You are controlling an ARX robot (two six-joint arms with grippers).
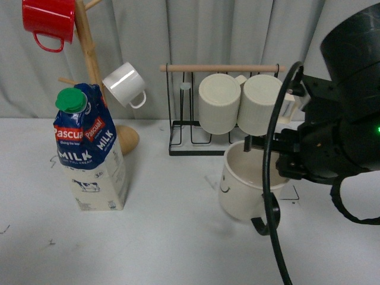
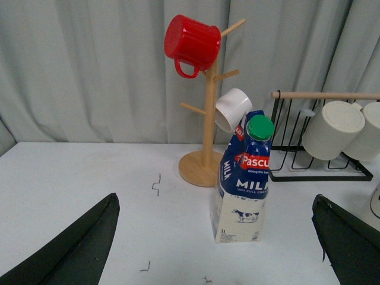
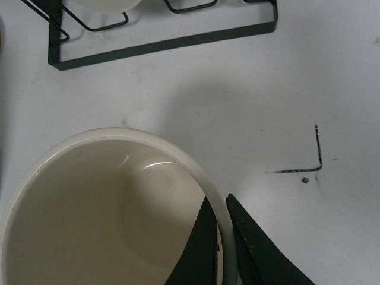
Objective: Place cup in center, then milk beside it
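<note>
1. My right claw (image 3: 224, 237) is pinching the cup (image 1: 246, 184) by its rim, with one finger inside the wall and the other outside.
2. The cup is just in front of the black wire rack (image 1: 193, 142), before the rack's right half. Its black handle points away from the rack. I cannot tell whether its base rests on the table (image 1: 166, 249).
3. A black corner mark (image 3: 317, 166) lies on the white tabletop close beside the cup, on the near side of the rack.
4. My left claw (image 2: 215, 202) is spread wide and grips nothing.
5. The milk (image 1: 89, 148) stands upright well off the rack's left end, nearer to me than the rack and well apart from the cup.
6. Two cream mugs (image 1: 240, 104) hang on the rack, behind the cup.
</note>
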